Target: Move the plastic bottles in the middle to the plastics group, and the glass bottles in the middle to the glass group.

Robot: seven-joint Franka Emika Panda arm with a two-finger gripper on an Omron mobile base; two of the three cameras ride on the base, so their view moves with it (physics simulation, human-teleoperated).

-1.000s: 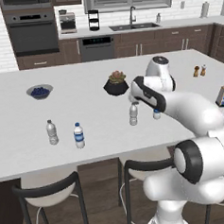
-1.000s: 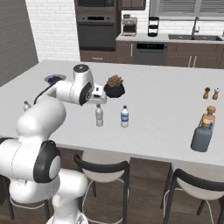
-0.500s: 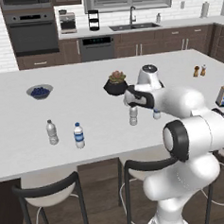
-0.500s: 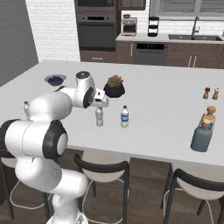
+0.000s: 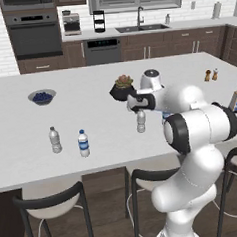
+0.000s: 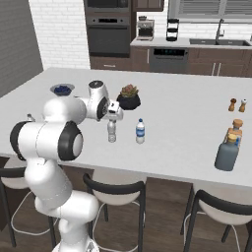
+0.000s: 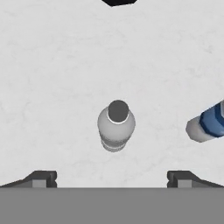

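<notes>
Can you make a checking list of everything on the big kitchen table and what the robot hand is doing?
Surface: white island counter, bare between the things.
Job's things: plain plastic bottle upright right below the hand; blue-labelled plastic bottle upright beside it. Plastics group: two small bottles at the near left in the left base view. Grey-blue glass bottle stands close against the pale tan-capped bottle; touching or not, cannot tell.
Clutter: potted plant, bowl of blueberries, two brown shakers.
Grippers: gripper open, above the plain bottle, holding nothing.
Cables: nothing seen.
Surroundings: stools at the near edge; oven and sink behind.
</notes>
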